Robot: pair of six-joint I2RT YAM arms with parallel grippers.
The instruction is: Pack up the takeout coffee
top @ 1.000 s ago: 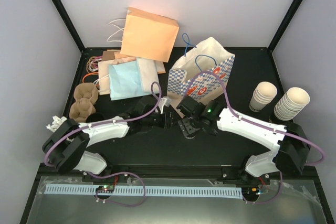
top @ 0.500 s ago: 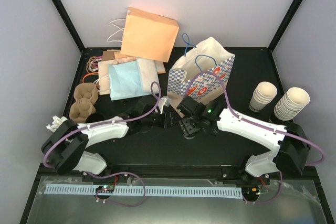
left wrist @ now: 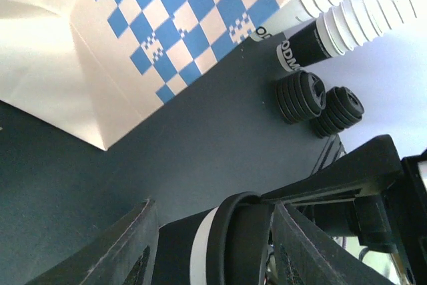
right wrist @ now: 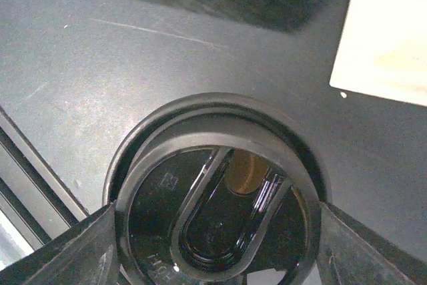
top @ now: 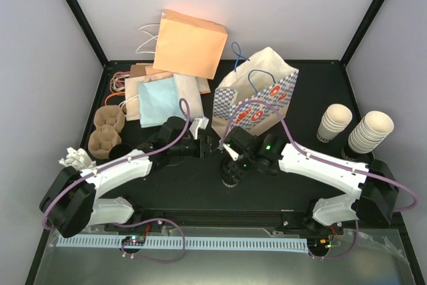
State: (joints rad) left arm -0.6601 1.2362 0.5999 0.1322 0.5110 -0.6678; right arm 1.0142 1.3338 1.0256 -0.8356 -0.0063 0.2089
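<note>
The takeout coffee [left wrist: 200, 253] is a cup with a black sleeve, a white band and a black lid [right wrist: 213, 221]. It stands on the dark table just in front of the blue-checked bag [top: 257, 98]. My right gripper [right wrist: 217, 210] comes down from above and is shut on the lid, its fingers [right wrist: 87, 253] touching the rim on both sides. Brown coffee shows through the sip hole. My left gripper [left wrist: 212, 205] is open beside the cup, whose upper part shows across the gap; I see no pinch. In the top view the right gripper [top: 232, 168] hides most of the cup, and the left gripper [top: 212, 146] sits just left of it.
Two stacks of nested cups [top: 333, 121] [top: 370, 131] stand at the right, with black lid stacks [left wrist: 300, 95] beside them. Flat paper bags [top: 167, 95] and an orange bag [top: 190, 41] lie back left. Brown cup carriers [top: 107, 128] and white napkins [top: 73, 159] are at the far left.
The right gripper moved left and toward the near edge, its jaws narrowing onto the lid. The left arm's elbow moved left and toward the near edge and its gripper drew slightly back and left.
</note>
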